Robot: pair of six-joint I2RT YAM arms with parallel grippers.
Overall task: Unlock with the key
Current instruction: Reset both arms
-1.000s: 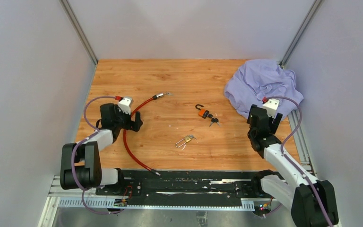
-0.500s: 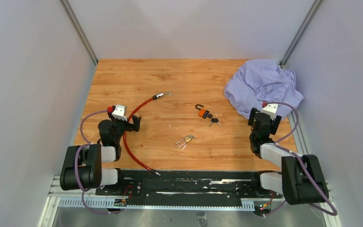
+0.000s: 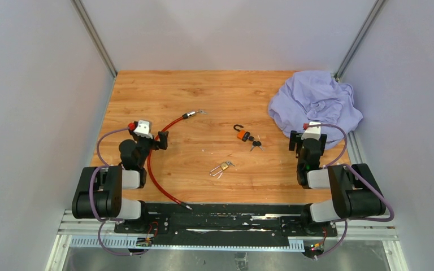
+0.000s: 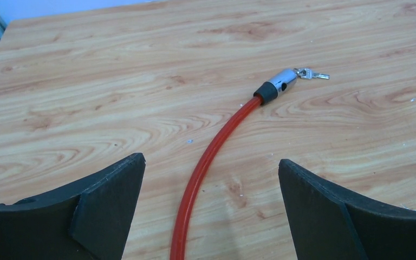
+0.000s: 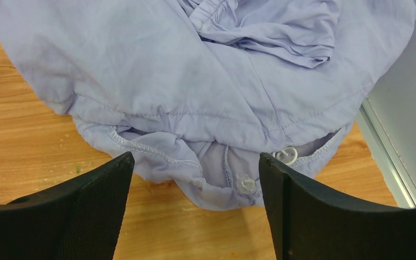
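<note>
An orange padlock point(image 3: 241, 134) lies mid-table with its shackle swung out and a bunch of keys point(image 3: 254, 142) at its body. A small brass padlock point(image 3: 222, 167) lies nearer the front. A red cable lock point(image 4: 216, 149) curves across the left side; its metal end point(image 4: 279, 84) has a key point(image 4: 311, 74) in it. My left gripper point(image 4: 211, 161) is open low over the cable, a finger on each side, not touching it. My right gripper point(image 5: 196, 157) is open at the right, facing the lilac cloth point(image 5: 206, 81), holding nothing.
The crumpled lilac cloth point(image 3: 315, 104) fills the back right corner. Grey walls close in the left, back and right sides. A metal rail point(image 5: 387, 157) runs along the table's right edge. Both arms point(image 3: 104, 189) reach in from the front edge.
The left arm has risen and the right arm has come down. The left gripper has turned over the red cable; the right gripper has shifted slightly left. Both stay open; locks and keys have not moved.
</note>
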